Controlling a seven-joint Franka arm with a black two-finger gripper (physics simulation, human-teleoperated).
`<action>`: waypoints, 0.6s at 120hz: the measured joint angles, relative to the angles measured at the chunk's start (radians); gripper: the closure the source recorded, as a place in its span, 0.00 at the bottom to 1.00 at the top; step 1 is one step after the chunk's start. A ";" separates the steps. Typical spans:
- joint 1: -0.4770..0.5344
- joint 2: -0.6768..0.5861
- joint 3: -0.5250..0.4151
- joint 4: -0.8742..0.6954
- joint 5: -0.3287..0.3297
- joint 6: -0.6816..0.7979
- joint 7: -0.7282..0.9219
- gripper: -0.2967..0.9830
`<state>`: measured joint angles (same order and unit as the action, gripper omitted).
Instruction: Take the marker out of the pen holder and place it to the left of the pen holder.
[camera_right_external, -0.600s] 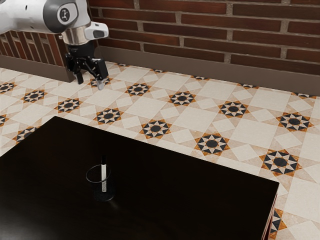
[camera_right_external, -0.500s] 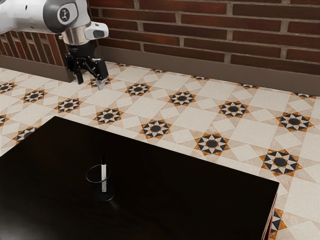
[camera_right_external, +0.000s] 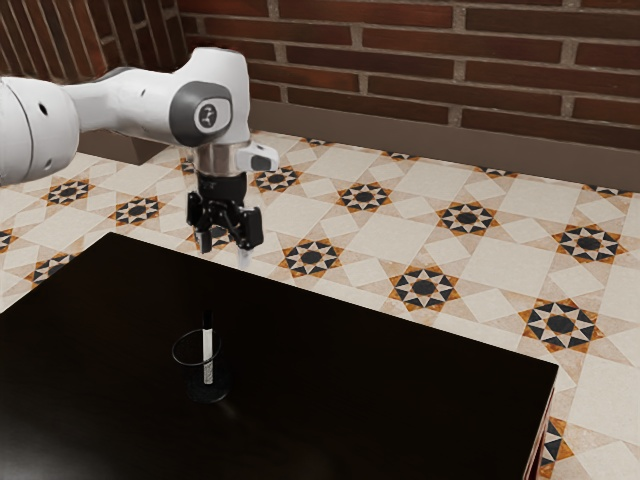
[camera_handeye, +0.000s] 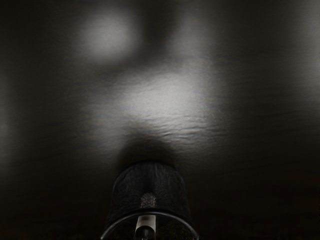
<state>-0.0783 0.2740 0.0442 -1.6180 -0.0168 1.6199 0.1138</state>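
Marker (camera_right_external: 208, 358) upright in pen holder (camera_handeye: 172, 191), dark end above rim. Probably light, stiff, slightly slippery; pinch that end squarely, lift straight. End effector (camera_right_external: 226, 248) empty, fingers apart, clear of holder.

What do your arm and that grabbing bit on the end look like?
My arm is glossy white and rounded, with a dark grey cap bearing a small emblem on a pale disc, and a silvery metallic collar. The gripper is black, angular and two-fingered.
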 joint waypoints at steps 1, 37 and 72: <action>-0.001 -0.001 -0.001 -0.009 -0.001 0.002 0.000 0.23; -0.018 0.002 -0.004 -0.166 -0.009 0.135 -0.005 0.23; -0.019 -0.009 -0.001 -0.230 -0.009 0.109 -0.010 0.23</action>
<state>-0.0976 0.2653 0.0430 -1.8481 -0.0260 1.7292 0.1037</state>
